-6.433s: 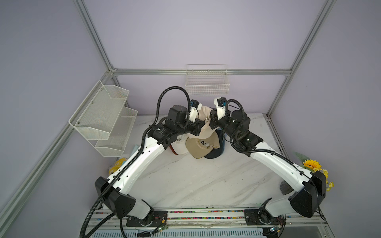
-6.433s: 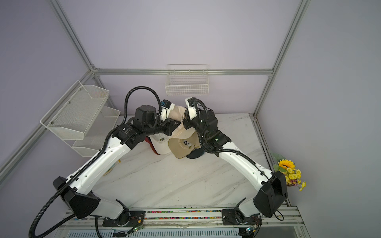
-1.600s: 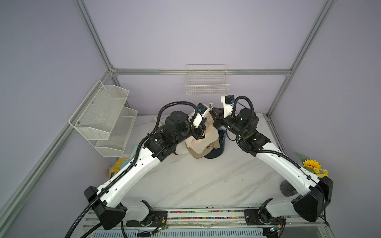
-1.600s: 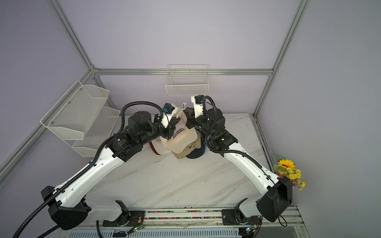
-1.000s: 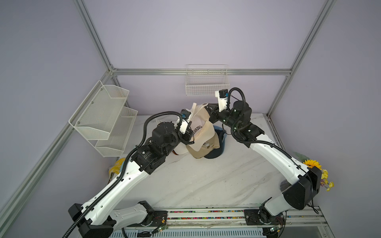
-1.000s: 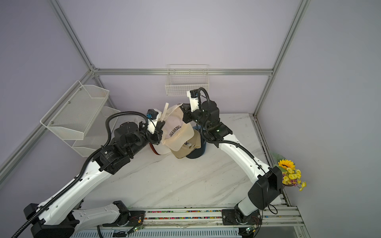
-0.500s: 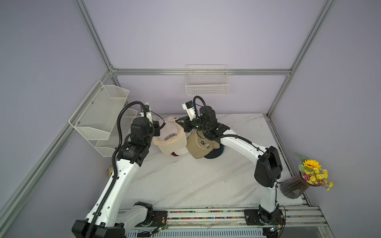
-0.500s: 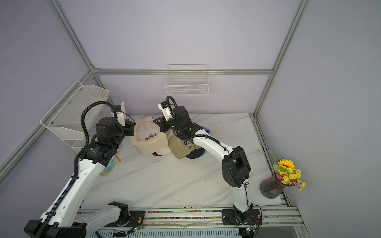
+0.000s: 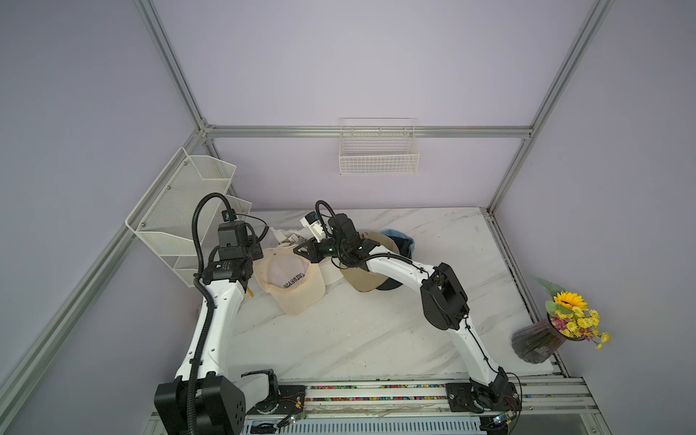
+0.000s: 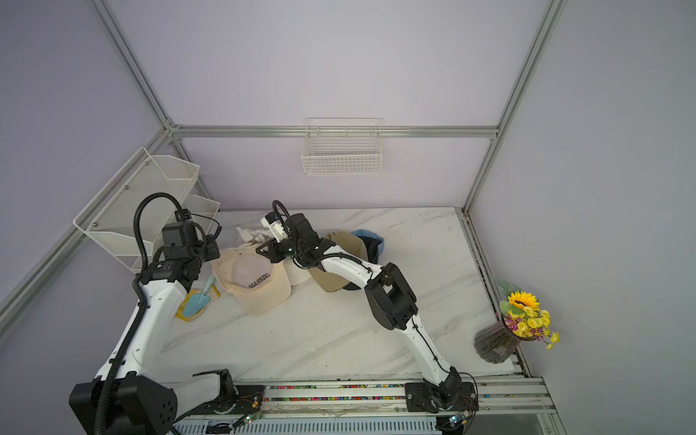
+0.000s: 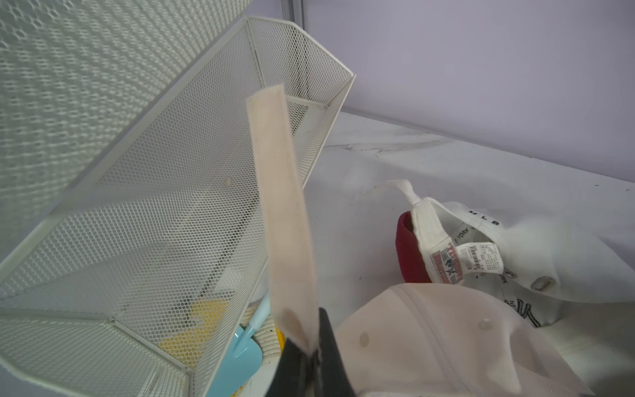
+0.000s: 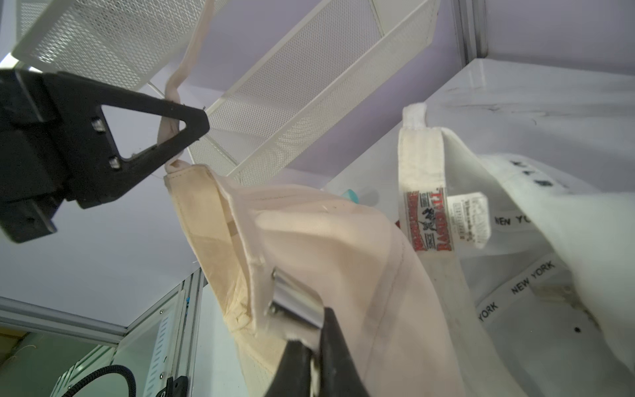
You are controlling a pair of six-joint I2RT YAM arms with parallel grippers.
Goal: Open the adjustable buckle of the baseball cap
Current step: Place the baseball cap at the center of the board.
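Beige COLORADO cap point(image 9: 290, 280) is held open side up above the marble table point(image 9: 357, 339). It is just beside the lower tier of the white mesh rack point(image 9: 177, 214).

Left gripper point(image 11: 309, 347) is at the cap's rack-side back edge, clenched on the cap's loose strap point(image 11: 281, 206). From the pinch the strap stands up flat across the rack's mesh, and its cut end is free.

Right gripper point(image 12: 314, 347) is at the cap's back edge on the side away from the rack. The silver metal buckle point(image 12: 295, 302) sits right at its tips. The jaws are close together with a thin gap. That spot is blurred, so it cannot be told whether the buckle is pinched or let go.

Strap and buckle are apart, one at each gripper, and the cap's rear opening gapes between them. The strap is not threaded through the buckle.

White NEW YORK cap point(image 11: 515, 247) lies upside down near the beige cap, on its far side from the rack, labels showing. A red brim point(image 11: 409, 251) pokes out under it.

Farther from the rack in the same direction are a tan cap point(image 9: 361, 280) and then a blue cap point(image 9: 405, 241). Both are partly under the right arm.

A light blue trowel point(image 10: 197, 299) rests on a yellow pad point(image 10: 188, 314) at the foot of the rack.

A vase of sunflowers point(image 9: 538, 344) stands at the table edge opposite the rack.
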